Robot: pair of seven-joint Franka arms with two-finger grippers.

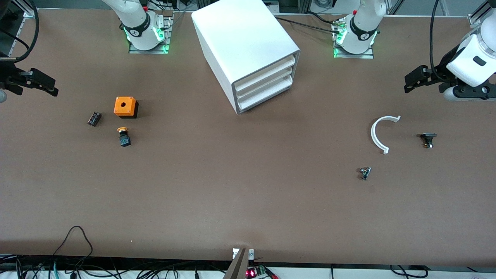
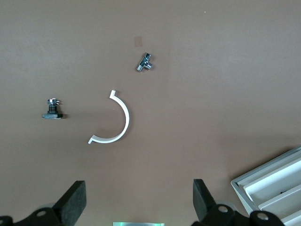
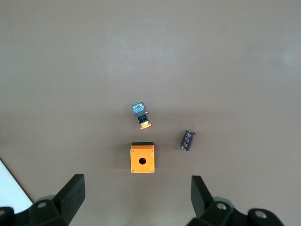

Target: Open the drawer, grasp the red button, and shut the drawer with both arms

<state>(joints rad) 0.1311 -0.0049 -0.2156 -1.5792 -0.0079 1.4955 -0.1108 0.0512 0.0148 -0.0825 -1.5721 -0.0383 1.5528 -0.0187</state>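
Matt brown table, plastic and metal parts

The table [image 1: 248, 201] looks matt; the cabinet [image 1: 242, 38] smooth white plastic; a small fitting [image 1: 364, 173] shiny metal; the orange box [image 1: 125, 106] matt plastic.

My front camera high over the table facing both bases along the frame's top, each wrist camera looking straight down from well above, left wrist sharing the white arc [image 1: 381, 133] [image 2: 115, 123], right wrist the orange box [image 1: 126, 107] [image 3: 142, 158]

Lab: bolted robot arms [image 1: 135, 23], cables [image 1: 77, 248].
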